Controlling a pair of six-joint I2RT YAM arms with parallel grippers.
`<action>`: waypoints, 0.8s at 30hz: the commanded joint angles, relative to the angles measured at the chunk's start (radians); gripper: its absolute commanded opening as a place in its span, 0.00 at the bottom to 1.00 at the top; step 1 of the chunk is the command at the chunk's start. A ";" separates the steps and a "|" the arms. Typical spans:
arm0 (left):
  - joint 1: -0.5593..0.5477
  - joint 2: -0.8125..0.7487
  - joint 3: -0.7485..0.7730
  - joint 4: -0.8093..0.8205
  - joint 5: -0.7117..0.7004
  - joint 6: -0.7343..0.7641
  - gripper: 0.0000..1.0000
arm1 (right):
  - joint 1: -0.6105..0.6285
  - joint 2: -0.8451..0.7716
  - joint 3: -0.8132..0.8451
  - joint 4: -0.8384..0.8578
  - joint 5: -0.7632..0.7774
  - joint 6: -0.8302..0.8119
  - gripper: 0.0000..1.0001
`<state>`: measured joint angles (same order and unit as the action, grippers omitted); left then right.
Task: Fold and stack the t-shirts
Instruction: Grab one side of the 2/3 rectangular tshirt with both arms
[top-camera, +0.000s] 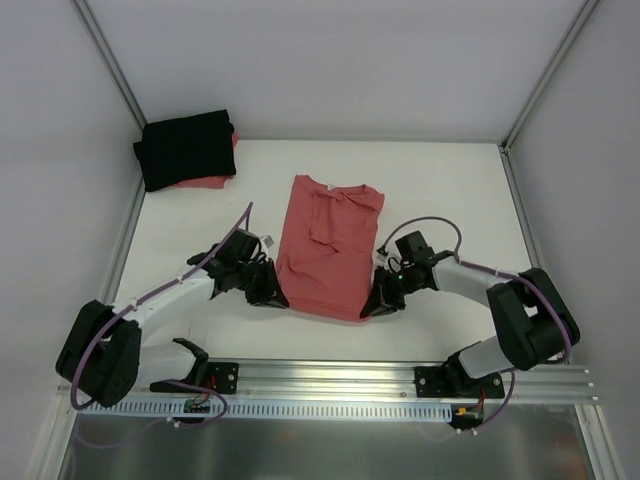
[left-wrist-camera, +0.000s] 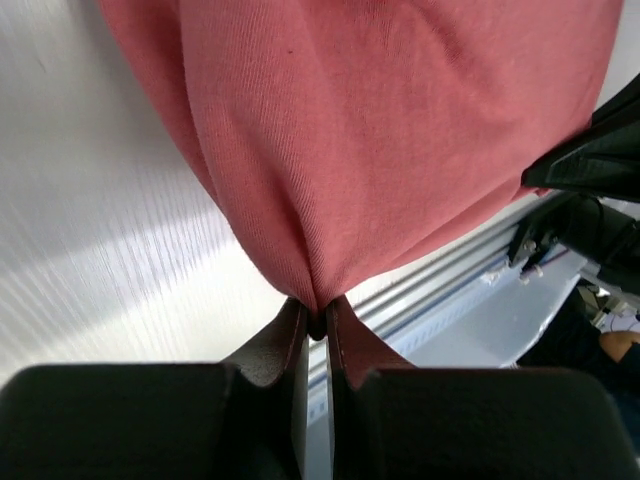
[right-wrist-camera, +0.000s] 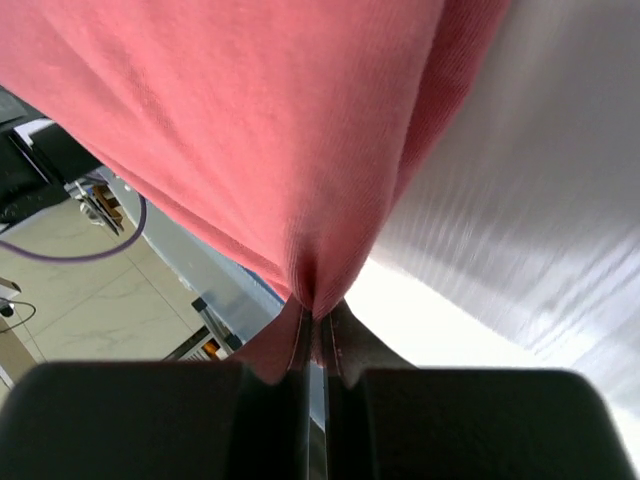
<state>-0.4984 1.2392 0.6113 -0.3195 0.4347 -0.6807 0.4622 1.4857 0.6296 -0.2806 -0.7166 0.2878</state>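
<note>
From above, the coral-red shirt (top-camera: 328, 250) lies mid-surface (top-camera: 450, 190) as a long strip, collar toward the far edge. The left pincer (top-camera: 272, 297) and right pincer (top-camera: 375, 305) each take a near-hem corner, probably to carry that end over for the next fold. A folded black shirt (top-camera: 187, 148) rests in the far left corner. The left wrist view shows jaws pressed together on a tuck of soft, finely ribbed knit. The right wrist view shows a matching pinch.
</note>
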 joint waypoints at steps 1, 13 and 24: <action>0.001 -0.089 -0.027 -0.151 0.013 0.006 0.00 | 0.004 -0.085 -0.034 -0.126 0.022 -0.007 0.01; 0.000 -0.182 -0.036 -0.290 0.078 -0.019 0.00 | 0.013 -0.262 -0.091 -0.278 0.022 -0.025 0.01; 0.000 0.028 0.247 -0.334 0.076 0.032 0.00 | -0.010 -0.171 0.114 -0.344 -0.003 -0.068 0.01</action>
<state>-0.5041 1.2339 0.7353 -0.5850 0.5488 -0.6903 0.4751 1.3033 0.6601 -0.5320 -0.7380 0.2588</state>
